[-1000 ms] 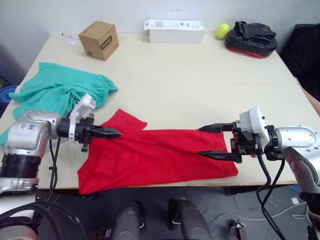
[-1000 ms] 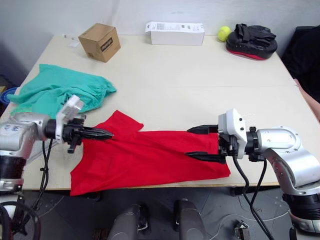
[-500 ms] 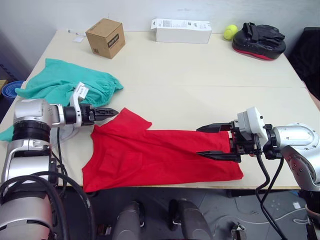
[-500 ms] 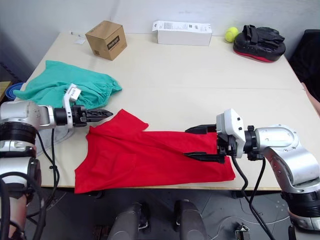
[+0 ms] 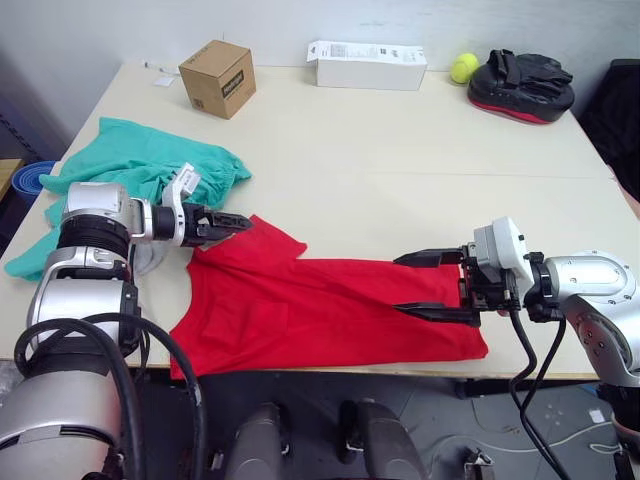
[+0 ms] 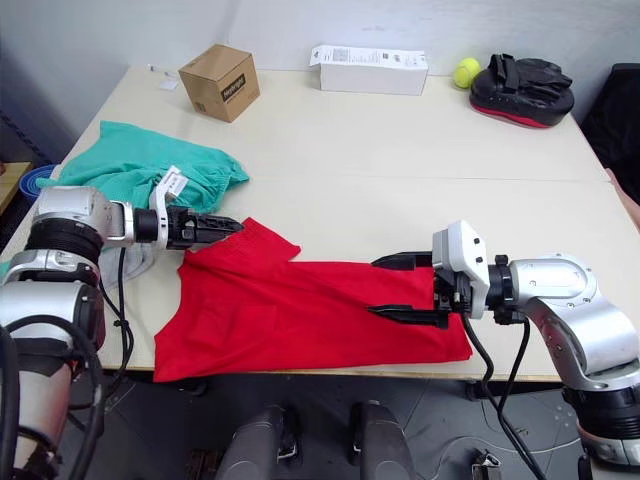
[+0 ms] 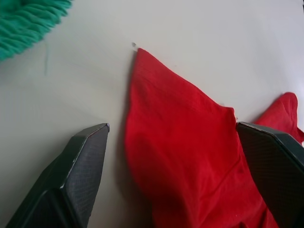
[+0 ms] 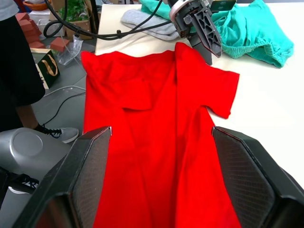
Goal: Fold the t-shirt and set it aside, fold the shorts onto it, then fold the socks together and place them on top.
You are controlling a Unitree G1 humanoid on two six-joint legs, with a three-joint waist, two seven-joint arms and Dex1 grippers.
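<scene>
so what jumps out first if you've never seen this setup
The t-shirt, bright red, lies spread along the table's near edge. An open gripper stands at each end: the left gripper by a sleeve, the right gripper over the other end. The shorts lie crumpled at far left.

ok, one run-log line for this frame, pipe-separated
stage: t-shirt fold, not yet gripped | left gripper: open at sleeve corner | right gripper: open over hem end | shorts: bunched, untouched | socks: beside shorts
</scene>
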